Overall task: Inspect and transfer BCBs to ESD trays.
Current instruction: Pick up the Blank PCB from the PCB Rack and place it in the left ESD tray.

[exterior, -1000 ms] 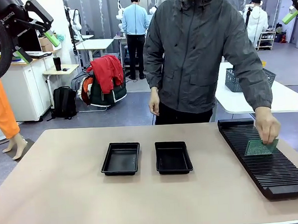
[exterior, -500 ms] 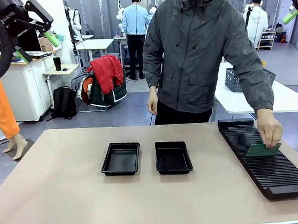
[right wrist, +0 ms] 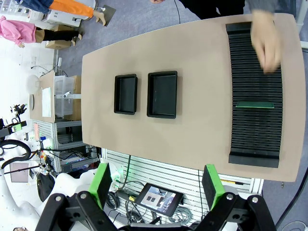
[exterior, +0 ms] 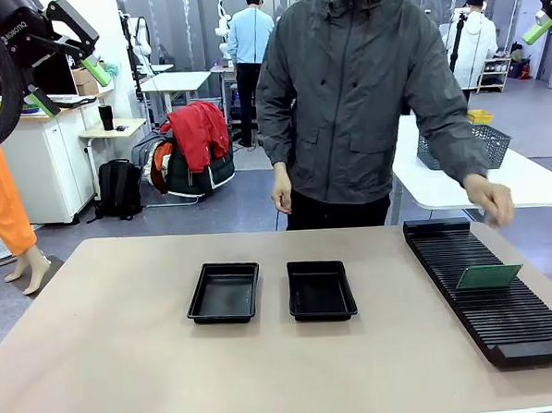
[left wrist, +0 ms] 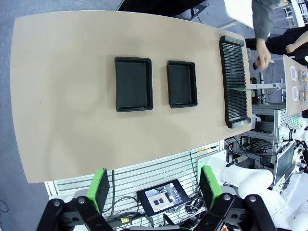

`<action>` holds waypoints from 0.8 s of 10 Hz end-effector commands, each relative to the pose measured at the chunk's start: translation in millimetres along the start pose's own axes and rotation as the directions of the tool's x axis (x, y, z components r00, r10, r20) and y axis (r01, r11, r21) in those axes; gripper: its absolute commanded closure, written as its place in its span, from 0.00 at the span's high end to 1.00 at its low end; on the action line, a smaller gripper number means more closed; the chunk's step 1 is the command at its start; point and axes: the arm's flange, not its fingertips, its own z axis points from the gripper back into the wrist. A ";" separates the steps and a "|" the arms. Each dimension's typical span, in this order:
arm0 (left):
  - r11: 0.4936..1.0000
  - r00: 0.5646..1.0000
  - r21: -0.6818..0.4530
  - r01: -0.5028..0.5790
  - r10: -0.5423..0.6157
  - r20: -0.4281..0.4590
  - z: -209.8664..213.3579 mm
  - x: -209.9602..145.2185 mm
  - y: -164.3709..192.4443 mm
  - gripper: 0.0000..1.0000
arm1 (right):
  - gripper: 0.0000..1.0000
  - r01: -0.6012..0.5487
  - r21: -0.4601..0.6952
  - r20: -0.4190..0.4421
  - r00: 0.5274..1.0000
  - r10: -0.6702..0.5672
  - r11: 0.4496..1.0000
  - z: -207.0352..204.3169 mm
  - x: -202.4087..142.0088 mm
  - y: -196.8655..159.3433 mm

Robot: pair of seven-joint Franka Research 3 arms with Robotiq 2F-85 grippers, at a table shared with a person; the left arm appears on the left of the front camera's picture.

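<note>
The person's hand [exterior: 490, 200] has lifted off the BCB [exterior: 488, 276], left leaning in the slotted rack [exterior: 505, 329] — light, stiff, fragile, we judge, best pinched by its edges — while our left gripper [left wrist: 154, 182] and right gripper [right wrist: 157, 182] gape empty.

We are in a robotics lab hall. Far beyond our raised left gripper [exterior: 69, 85] stand white worktables [exterior: 175, 81] and a cabinet. Close to that gripper, off the tan table [left wrist: 72, 120] edge, sit a small monitor [left wrist: 162, 196] and cable bundles [left wrist: 248, 144].
</note>
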 end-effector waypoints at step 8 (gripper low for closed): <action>1.000 1.000 -0.004 -0.001 0.001 0.006 0.5 0.4 -0.4 1.00 | 1.00 0.001 0.001 -0.001 1.000 -0.001 1.000 -0.8 0.0 -0.5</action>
